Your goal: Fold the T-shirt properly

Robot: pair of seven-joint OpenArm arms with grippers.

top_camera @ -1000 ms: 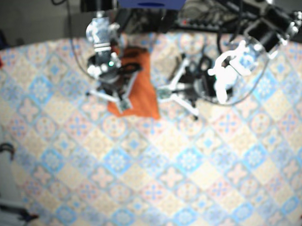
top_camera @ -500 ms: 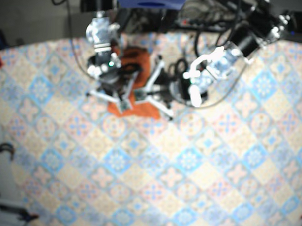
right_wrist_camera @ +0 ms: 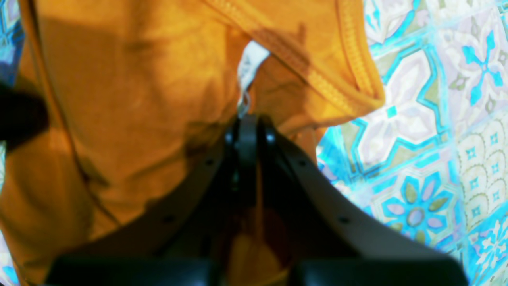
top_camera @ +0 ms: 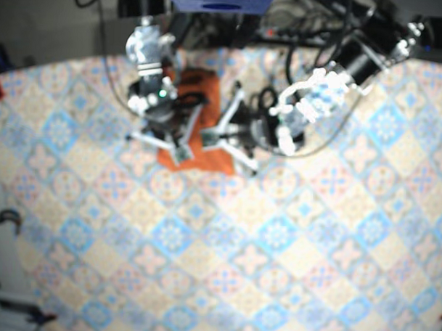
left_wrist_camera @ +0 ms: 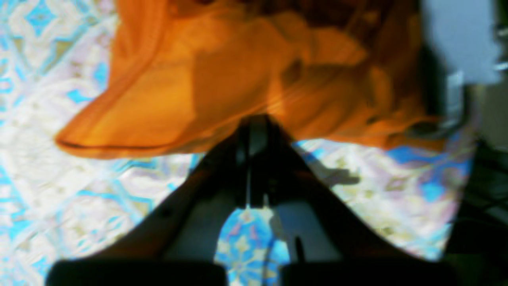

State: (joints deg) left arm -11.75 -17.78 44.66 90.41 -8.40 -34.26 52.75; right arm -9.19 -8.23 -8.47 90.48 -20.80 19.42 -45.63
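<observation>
Overhead, the orange T-shirt [top_camera: 199, 91] lies as a compact bundle on the patterned tablecloth [top_camera: 276, 240], close to its far edge. Both arms meet at the T-shirt.

The right gripper [right_wrist_camera: 247, 123] sits over the near part of the T-shirt, just below the white label [right_wrist_camera: 249, 65]. Its fingers are pressed together. Whether any cloth is caught between them cannot be told.

The left gripper [left_wrist_camera: 252, 127] has its tip over the T-shirt's right side. Its fingers are likewise together, and a pinch on the cloth cannot be confirmed.

Likely risks:
- **Dragging.** A closed tip dragged across the T-shirt would probably pull the top layer and open the fold, because the loose, rumpled layers seen from the left wrist look easy to displace.
- **Uneven lift.** Should only one layer be caught, lifting would likely peel the bundle apart.
- **Crowding.** The two grippers stand just beside each other over the T-shirt, so a sideways move by either could bring them into contact.

Containers: none appear in any view, and nothing holds the T-shirt but the tablecloth.
</observation>
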